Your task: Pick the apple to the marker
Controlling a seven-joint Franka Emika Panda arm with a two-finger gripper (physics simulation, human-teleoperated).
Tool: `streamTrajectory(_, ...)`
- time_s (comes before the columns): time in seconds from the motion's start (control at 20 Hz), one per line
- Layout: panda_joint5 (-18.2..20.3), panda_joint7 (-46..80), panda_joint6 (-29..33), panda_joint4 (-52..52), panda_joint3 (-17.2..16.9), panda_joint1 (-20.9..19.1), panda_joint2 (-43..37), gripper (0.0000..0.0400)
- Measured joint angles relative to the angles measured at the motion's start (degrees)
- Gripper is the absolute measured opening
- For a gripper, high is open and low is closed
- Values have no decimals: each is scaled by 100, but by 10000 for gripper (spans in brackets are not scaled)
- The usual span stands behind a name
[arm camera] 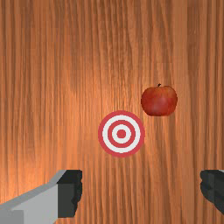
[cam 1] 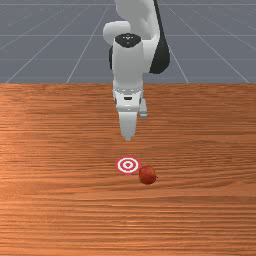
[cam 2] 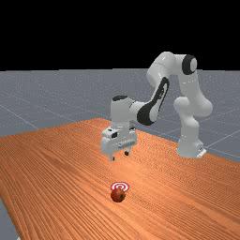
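Your pincer [cam 2: 119, 156] is wide open, holding nothing. The apple [arm camera: 159, 101] sits just beside the marker [arm camera: 121, 134]. Centre over the fruit before you descend, drop straight down, then close gently.

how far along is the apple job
Nothing of the move looks done: the round red apple lies on the orange-brown wooden table, just off the flat red-and-white ringed marker, not on its rings. Nothing is in hand: the white hand is above the table with its fingers apart. Left to do: reach the apple, grip it, lift it and set it on the marker.
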Motion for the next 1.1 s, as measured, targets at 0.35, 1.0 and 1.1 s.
streamTrajectory(0.35, -78, 1243, -486, -512, -235, 117, -565, 237)
streamTrajectory(1.0, 576, 7922, -2292, -314, -898, 246, -1154, 0)
streamTrajectory(1.1, 622, 8134, -1780, -301, -875, 302, -1136, 252)
